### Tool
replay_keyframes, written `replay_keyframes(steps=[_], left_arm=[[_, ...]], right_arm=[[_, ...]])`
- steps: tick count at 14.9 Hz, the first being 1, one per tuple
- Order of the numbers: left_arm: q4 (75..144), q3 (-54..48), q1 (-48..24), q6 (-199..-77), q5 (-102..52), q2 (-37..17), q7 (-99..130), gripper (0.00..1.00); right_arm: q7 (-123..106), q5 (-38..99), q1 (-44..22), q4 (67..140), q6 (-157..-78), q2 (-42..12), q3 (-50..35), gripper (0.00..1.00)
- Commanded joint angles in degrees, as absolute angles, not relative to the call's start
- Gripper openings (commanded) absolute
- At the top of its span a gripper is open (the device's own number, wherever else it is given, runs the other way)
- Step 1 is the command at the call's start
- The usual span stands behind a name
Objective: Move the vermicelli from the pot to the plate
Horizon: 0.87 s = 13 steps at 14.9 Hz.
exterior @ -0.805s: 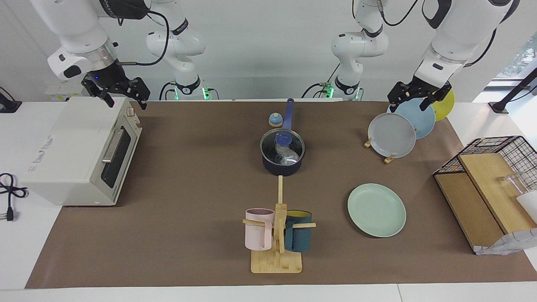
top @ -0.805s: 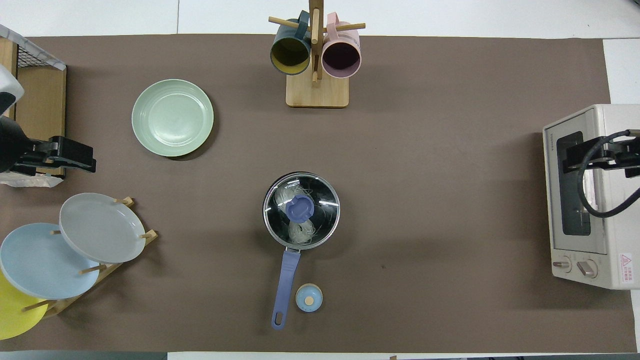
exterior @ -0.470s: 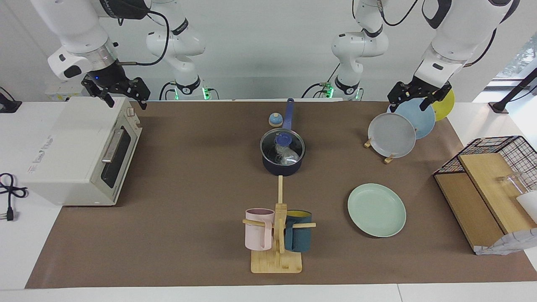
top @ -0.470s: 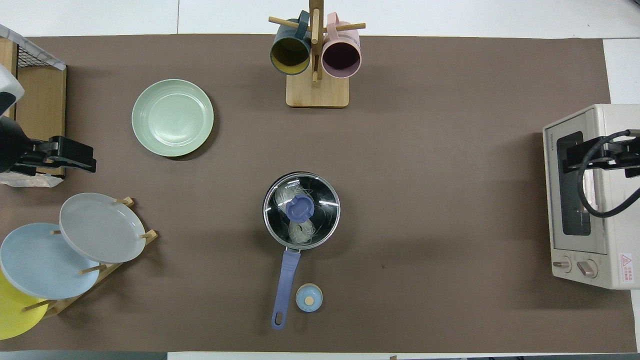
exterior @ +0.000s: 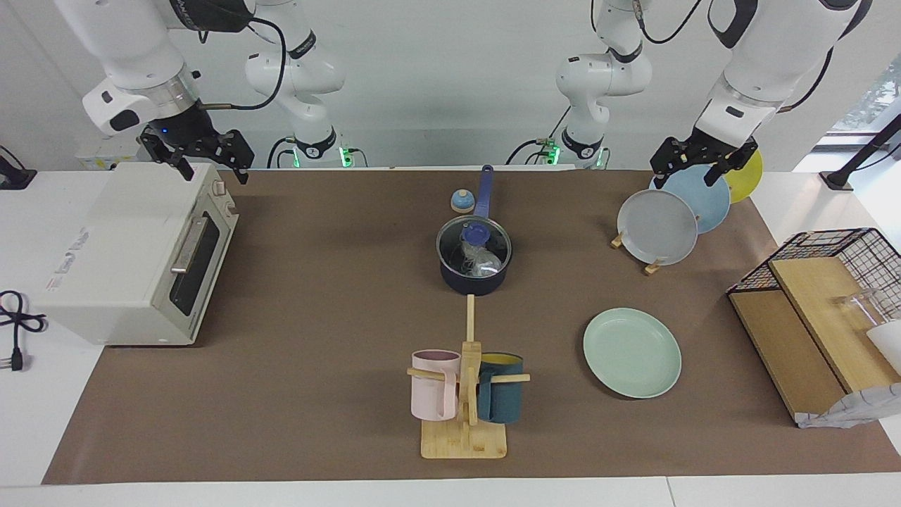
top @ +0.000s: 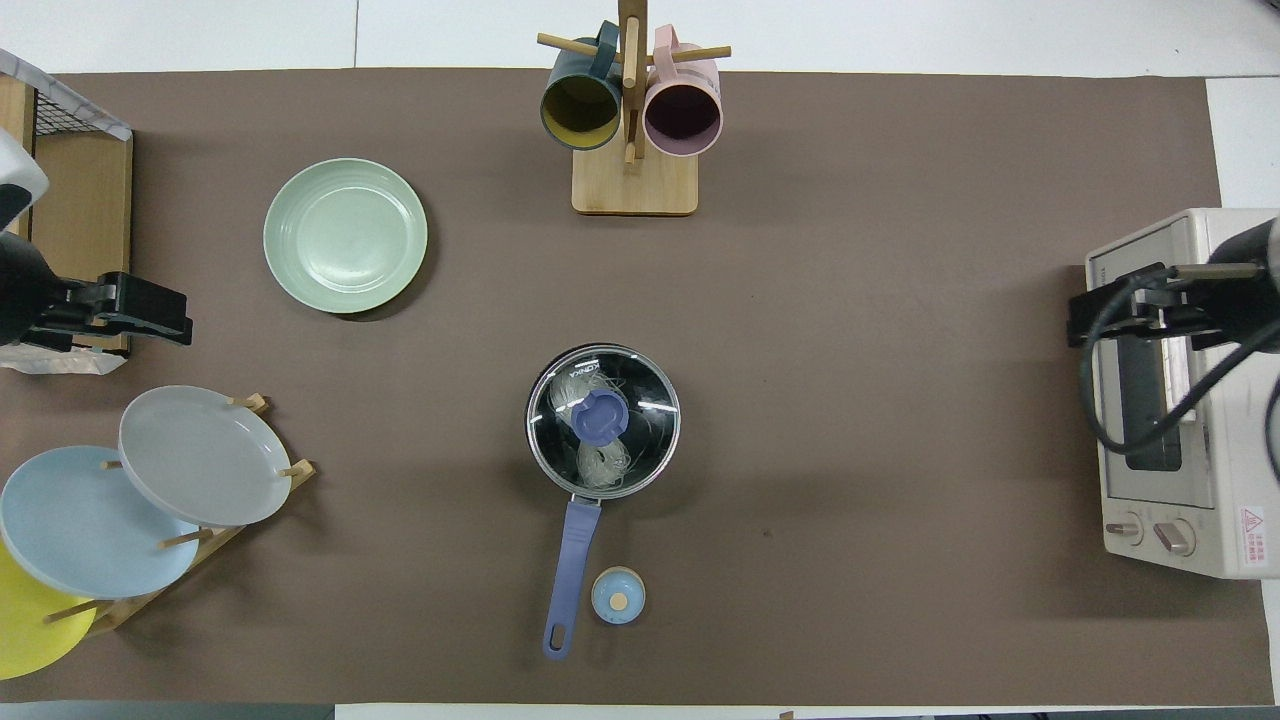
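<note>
The right pincer (top: 1085,318) had shifted slightly over the toaster oven (top: 1180,400) toward the pot (top: 603,421), fingers apart. A glass lid (exterior: 474,243) covered the vermicelli (top: 600,462). The left pincer (exterior: 693,169), apart, hung beside the plate rack (exterior: 637,253); the mint-green plate (exterior: 632,352) lay bare.

Pot (exterior: 474,278) glossy dark enamel w/ clear glass lid (top: 603,420); plate (exterior: 632,352) smooth; mug rack (top: 634,180) wood.

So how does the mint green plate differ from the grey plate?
The mint-green plate lies flat on the brown mat, alone; the grey plate stands tilted on edge in a wooden rack, beside a light blue plate. The mint-green plate is farther from the robots than the grey plate. Both are round, empty, toward the left arm's end.
</note>
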<state>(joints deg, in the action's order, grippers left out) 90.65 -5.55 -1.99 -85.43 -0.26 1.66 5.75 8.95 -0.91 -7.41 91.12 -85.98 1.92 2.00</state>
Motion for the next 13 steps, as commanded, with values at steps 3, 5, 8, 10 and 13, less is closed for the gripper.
replay_keyframes(steps=[3,5,8,10,13], left_arm=[[90.8,-5.2,-2.5,-85.3,1.1,2.1,5.9,1.00],[90.8,-5.2,-2.5,-85.3,1.1,2.1,5.8,1.00],[90.8,-5.2,-2.5,-85.3,1.1,2.1,5.9,1.00],[90.8,-5.2,-2.5,-85.3,1.1,2.0,5.9,1.00],[90.8,-5.2,-2.5,-85.3,1.1,2.1,5.8,1.00]], right_arm=[[19.9,2.8,-15.2,90.2,-89.3,-0.7,1.8,1.00],[24.1,2.8,-19.5,85.8,-89.0,-5.2,1.3,1.00],[30.1,2.0,-26.4,79.3,-89.0,-12.8,1.3,1.00],[33.6,1.9,-28.8,78.0,-91.0,-15.5,1.2,1.00],[38.7,2.1,-33.3,78.2,-97.3,-17.5,1.2,1.00]])
